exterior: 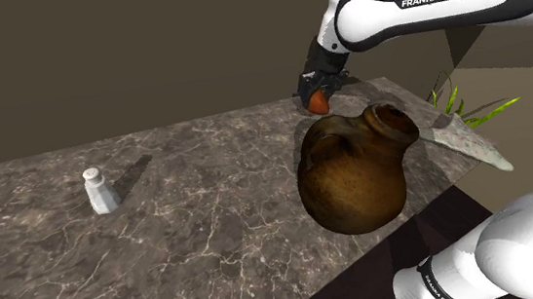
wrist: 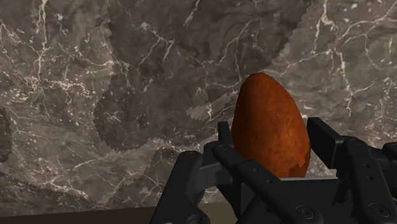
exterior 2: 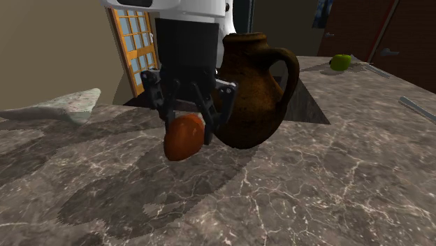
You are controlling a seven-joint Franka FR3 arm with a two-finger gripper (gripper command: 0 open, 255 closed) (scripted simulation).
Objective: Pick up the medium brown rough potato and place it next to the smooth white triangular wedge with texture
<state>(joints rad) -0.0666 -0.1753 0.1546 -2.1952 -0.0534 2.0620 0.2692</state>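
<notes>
My gripper (exterior 2: 187, 127) is shut on an orange-brown, rough potato (exterior 2: 183, 143) and holds it a little above the marble counter (exterior 2: 293, 189). In the wrist view the potato (wrist: 270, 124) sticks out between the two black fingers of the gripper (wrist: 270, 139), over its shadow on the stone. In the shoulder view the gripper (exterior: 318, 91) and potato (exterior: 319, 103) hang at the counter's far edge, behind the jug. A pale, mottled triangular wedge (exterior: 465, 142) lies near the counter's right corner. It is at the far left of the second exterior view (exterior 2: 66, 105).
A big brown jug (exterior: 356, 170) with a handle stands close beside the gripper, between it and the stand. A small white shaker (exterior: 102, 191) stands at the shoulder view's left. A green fruit (exterior 2: 339, 62) and cutlery (exterior 2: 418, 108) lie at the second exterior view's right.
</notes>
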